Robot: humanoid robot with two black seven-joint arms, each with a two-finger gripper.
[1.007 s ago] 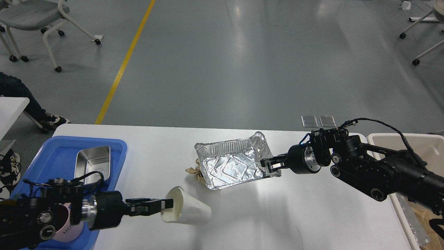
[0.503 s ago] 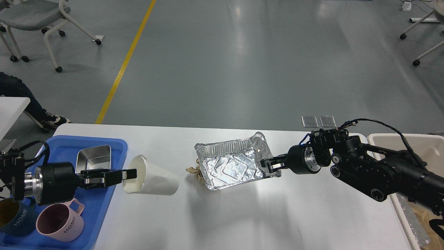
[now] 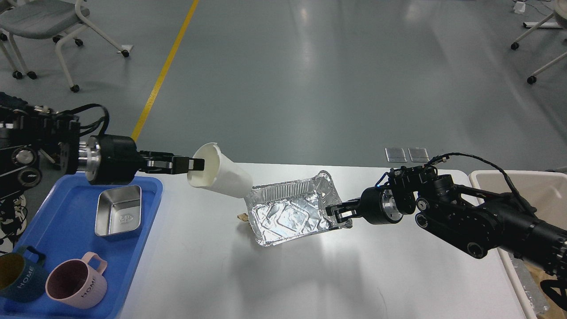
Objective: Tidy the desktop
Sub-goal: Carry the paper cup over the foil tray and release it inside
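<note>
Currently our left gripper [image 3: 195, 164] pinches the paper cup [image 3: 219, 176] rim, lifted at ten o'clock of the foil tray [image 3: 290, 210], whose edge our right gripper [image 3: 340, 213] pinches above the worktop [image 3: 310, 274]. Risk: thin rim slips, cup drops.

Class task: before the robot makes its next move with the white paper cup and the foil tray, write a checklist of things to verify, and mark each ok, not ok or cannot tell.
1. Left claw grips the rim of the white paper cup: ok.
2. Cup is lifted off the glossy white desktop, tilted with its base toward the crinkled aluminium foil tray: ok.
3. Right claw is shut on the foil tray's right rim: ok.
4. Cup is empty: cannot tell, its inside faces away.
5. Crumpled brown paper scrap beside the tray is cleared: not ok.
6. Beige plastic bin has room: cannot tell, mostly hidden.
</note>
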